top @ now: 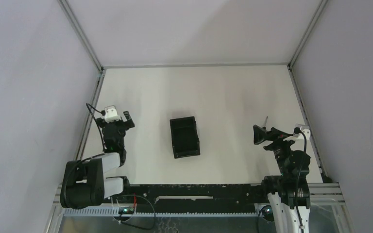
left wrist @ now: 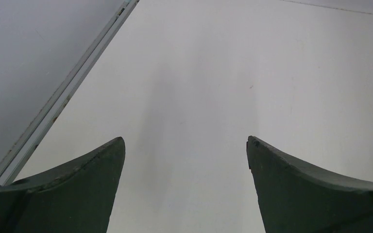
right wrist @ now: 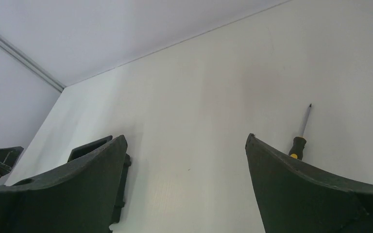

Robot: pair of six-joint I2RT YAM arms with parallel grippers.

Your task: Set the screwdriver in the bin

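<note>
Screwdriver [right wrist: 300, 133] was seen lying flat on the surface [top: 223, 92] at the right, tip pointed away, just beside the right gripper [right wrist: 184, 141] (orange-yellow handle end showed at one finger's edge). Bin [top: 184, 138] was located mid-surface, well apart from it. Right gripper was spread wide, unloaded. Left gripper [left wrist: 185, 141] was likewise released, over bare surface.

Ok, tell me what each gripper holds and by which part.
Nothing. The left gripper and right gripper are both open and empty; the screwdriver lies free, untouched.
</note>
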